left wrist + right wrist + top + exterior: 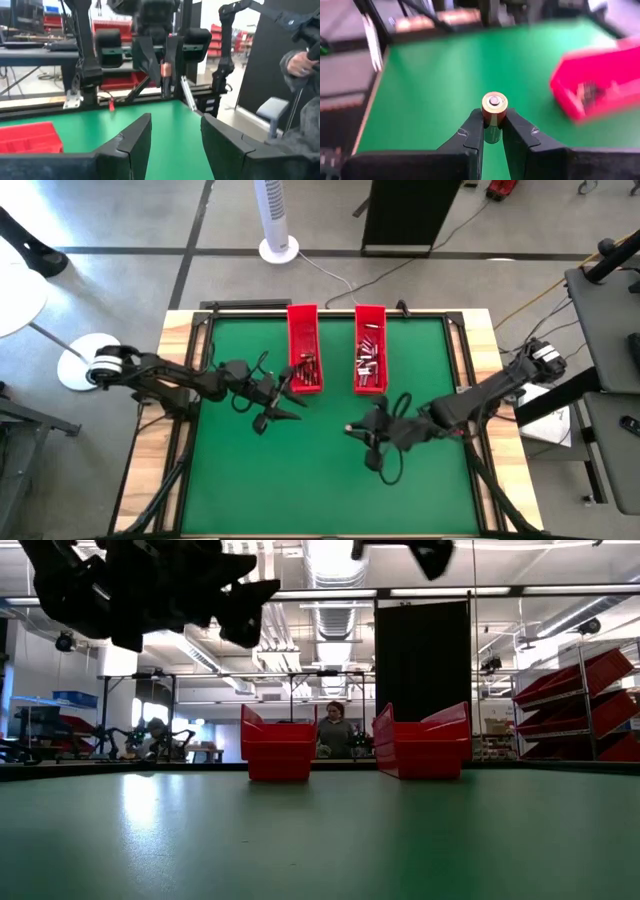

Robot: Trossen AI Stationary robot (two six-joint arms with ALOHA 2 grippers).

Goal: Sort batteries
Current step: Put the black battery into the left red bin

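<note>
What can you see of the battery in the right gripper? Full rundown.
The battery is a small cylinder with a coppery-orange top band, a darker body below and a silvery end cap facing the wrist camera. The right gripper is shut on it, a dark finger pressing each side. It hangs above the bare green table, clear of the red tray. Label not readable.

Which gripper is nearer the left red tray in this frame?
Left. The left gripper, open and empty, hangs just beside the left red tray's near end. The right gripper, shut on a battery, is farther out over the green mat, nearer the other tray.
</note>
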